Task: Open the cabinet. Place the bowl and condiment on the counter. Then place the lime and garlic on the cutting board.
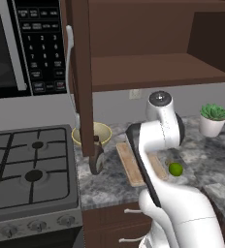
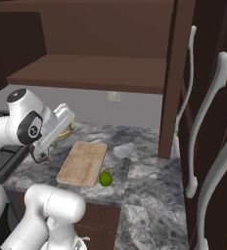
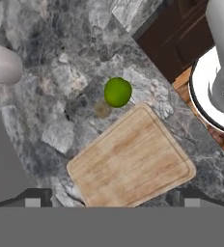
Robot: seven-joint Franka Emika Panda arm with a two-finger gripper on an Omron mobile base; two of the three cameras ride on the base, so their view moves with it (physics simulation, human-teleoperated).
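Observation:
The cabinet stands open, its door [image 1: 83,72] swung out over the counter and its shelf [image 2: 86,71] bare. A yellow bowl [image 1: 104,131] sits on the counter, partly behind that door. The wooden cutting board [image 3: 133,159] lies bare on the marble. Just off its near right corner rest the green lime [image 3: 118,91] and a small tan garlic [image 3: 102,109], both on the counter. The lime [image 2: 105,178] also lies beside the board [image 2: 82,162]. My gripper [image 2: 39,155] hangs open and empty over the board's stove-side end. I cannot make out the condiment.
A stove [image 1: 27,169] borders the counter on the left, with a microwave [image 1: 22,43] above it. A potted plant [image 1: 212,118] stands at the back right. More cabinet doors with long white handles [image 2: 208,122] hang on the right.

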